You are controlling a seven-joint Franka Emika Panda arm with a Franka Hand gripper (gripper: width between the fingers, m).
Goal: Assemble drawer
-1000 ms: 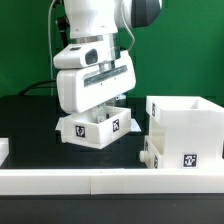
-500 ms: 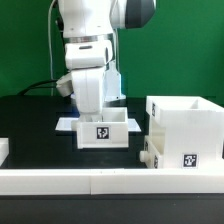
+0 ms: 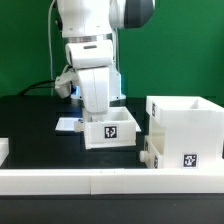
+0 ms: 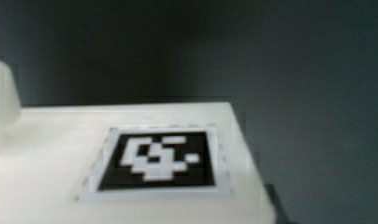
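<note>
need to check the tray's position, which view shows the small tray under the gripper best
The exterior view: it shows the whole small tray with its tag, held above the black table beside the large casing, with the arm carrying it. The wrist view shows only a blurred close-up of a white surface and one tag.

- A plain green backdrop wall (image 3: 25,45) fills the rear of the exterior view, evenly lit, with no window or seam showing
- Below it lies the flat matte black table (image 3: 30,115), dark and unreflective, reaching across the whole width
- A low white border rail (image 3: 60,181) runs along the near edge of the table, with a joint visible partway along it
- Thin black cables (image 3: 45,85) hang against the green wall at the exterior view's left
- In the wrist view the surroundings are only a blurred dark grey-green surface (image 4: 257,50)
- Light is soft and even, casting faint shadows
</note>
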